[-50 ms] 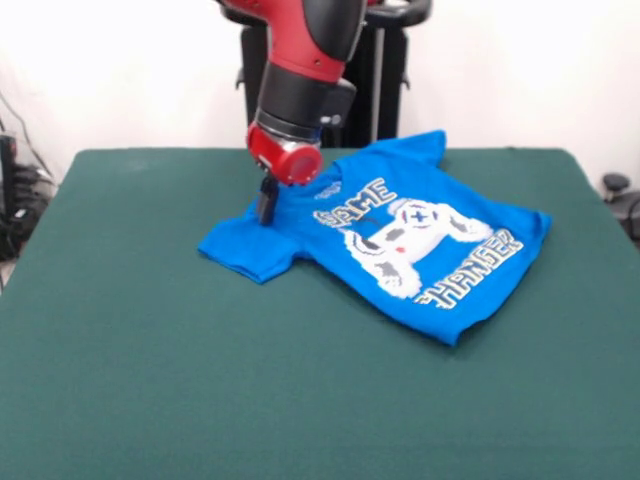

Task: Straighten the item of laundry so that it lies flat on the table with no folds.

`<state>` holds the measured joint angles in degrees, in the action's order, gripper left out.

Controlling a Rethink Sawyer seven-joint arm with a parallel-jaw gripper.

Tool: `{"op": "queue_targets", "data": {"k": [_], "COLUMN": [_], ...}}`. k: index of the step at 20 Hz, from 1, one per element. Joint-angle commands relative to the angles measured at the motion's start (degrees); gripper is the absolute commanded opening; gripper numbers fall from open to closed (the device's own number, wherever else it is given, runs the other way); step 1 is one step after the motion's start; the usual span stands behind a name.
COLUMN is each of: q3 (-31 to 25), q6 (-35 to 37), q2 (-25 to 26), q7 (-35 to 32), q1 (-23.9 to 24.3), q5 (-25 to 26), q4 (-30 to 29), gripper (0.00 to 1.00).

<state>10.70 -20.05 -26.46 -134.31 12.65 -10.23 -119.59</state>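
Mostly, the small bright blue short-sleeved T-shirt (400, 240) with its white pixel game controller print and pale "GAME CHANGER" lettering already lies spread, print up, on the large dark green felt-covered table (200, 400), sitting in the far half and a little right of centre. Its body looks broadly flat, turned at an angle to the table's edges, with the hem toward the right and the collar toward the left. What seems left is at the edges: the near-left sleeve ends in a thickened, possibly doubled-under corner, and the far sleeve stands up slightly in a point. The red and black arm reaches down from the far side, and its dark gripper (267, 205) is just above the cloth at the shoulder just beside the collar; whether its fingers are wide, narrow or pinching fabric cannot be told from this angle. By my reading the job is close to finished, with only smoothing of the sleeves remaining.
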Motion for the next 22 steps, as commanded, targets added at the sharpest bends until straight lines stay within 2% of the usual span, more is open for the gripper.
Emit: {"op": "queue_targets", "data": {"k": [1,16,22], "q3": [-0.27,-1.36,-1.26], "q6": [6.82,6.5,6.72], "q2": [0.85,2.57,2.2], "q7": [-0.58,-1.44,-2.42], "q1": [-0.74,0.49,0.14], "q5": [0.59,2.33,2.77], "q4": [7.32,10.2,9.56], "gripper": [0.0,0.0,0.0]}}
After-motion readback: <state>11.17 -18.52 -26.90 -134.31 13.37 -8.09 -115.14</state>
